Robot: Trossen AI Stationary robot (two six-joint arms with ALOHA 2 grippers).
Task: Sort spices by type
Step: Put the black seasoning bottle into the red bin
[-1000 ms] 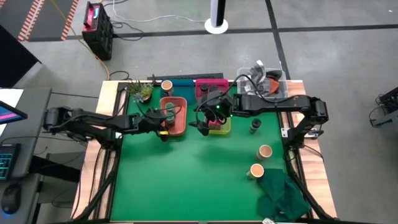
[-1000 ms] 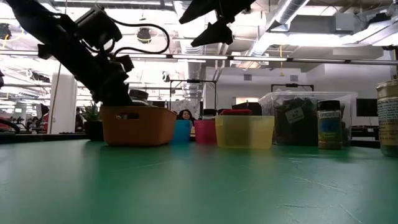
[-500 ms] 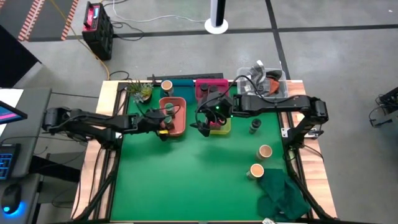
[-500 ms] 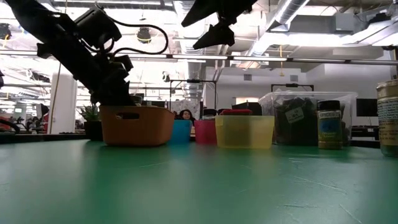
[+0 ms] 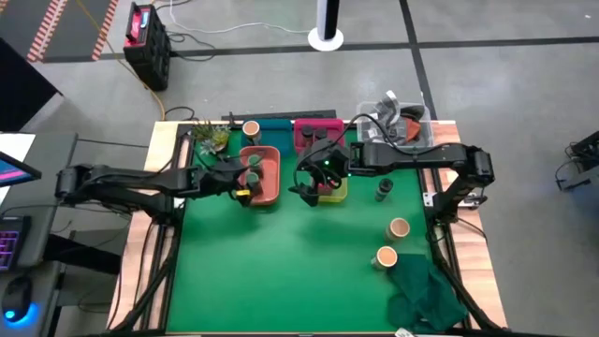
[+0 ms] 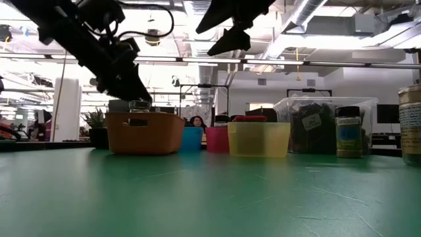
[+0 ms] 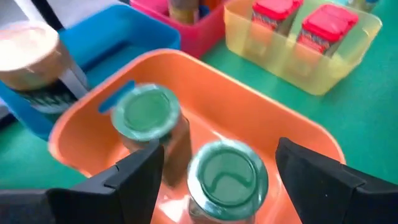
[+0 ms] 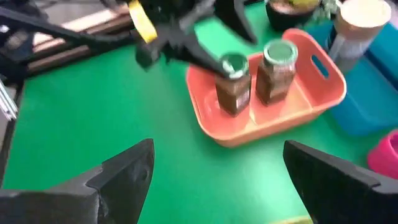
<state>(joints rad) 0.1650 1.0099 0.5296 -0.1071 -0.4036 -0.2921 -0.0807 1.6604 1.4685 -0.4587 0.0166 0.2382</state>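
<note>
— Left gripper (image 7: 214, 171)?
— Spread open, poised above two green-lidded jars (image 7: 227, 177) standing in the orange tray (image 7: 292, 140).
— Right gripper (image 8: 214, 177)?
— Wide open too, hovering over the yellow tray (image 5: 335, 192), at three o'clock from the orange one.

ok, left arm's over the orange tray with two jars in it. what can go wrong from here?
1. The left end effector is open right above the nearer green-topped jar, which stands close to the second jar; a finger could clip one and tip it.
2. The right end effector hangs open beside the orange tray, so the arms could collide.
3. Three jars remain on the mat's right side, likely beyond the left arm's easy reach.
</note>
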